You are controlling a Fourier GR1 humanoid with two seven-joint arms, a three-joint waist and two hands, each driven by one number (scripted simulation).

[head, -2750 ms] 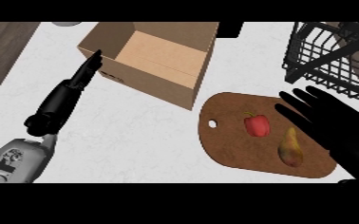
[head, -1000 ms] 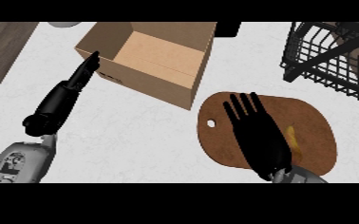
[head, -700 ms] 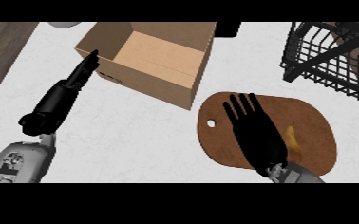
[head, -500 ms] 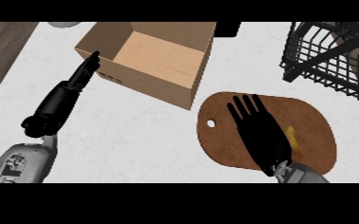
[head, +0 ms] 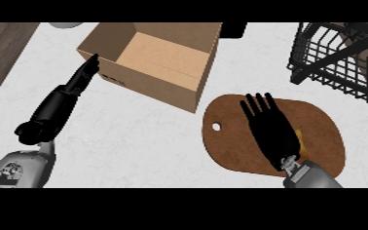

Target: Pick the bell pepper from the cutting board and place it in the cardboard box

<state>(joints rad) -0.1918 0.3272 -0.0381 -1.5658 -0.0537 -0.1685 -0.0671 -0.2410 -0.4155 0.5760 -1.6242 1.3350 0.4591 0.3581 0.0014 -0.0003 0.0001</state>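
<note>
My right hand (head: 268,128) lies flat over the brown cutting board (head: 230,148), fingers straight and pointing away from me. It covers the spot where the red bell pepper lay, so the pepper is hidden. A yellow item (head: 300,142) peeks out at the hand's right edge. The open cardboard box (head: 161,61) stands at the back, left of the board, with nothing visible inside. My left hand (head: 70,92) is stretched out with straight fingers, its tips close to the box's left wall.
A black wire basket (head: 332,58) stands at the back right, close to the board's far edge. A dark strip of wood (head: 13,41) runs along the counter's left side. A white dish edge (head: 66,25) shows at the top left.
The right hand swung in from the right over the board and hid the pepper; in the last second it slid slightly to the right. Left hand shifted slightly left and toward me; box is unmoved.
</note>
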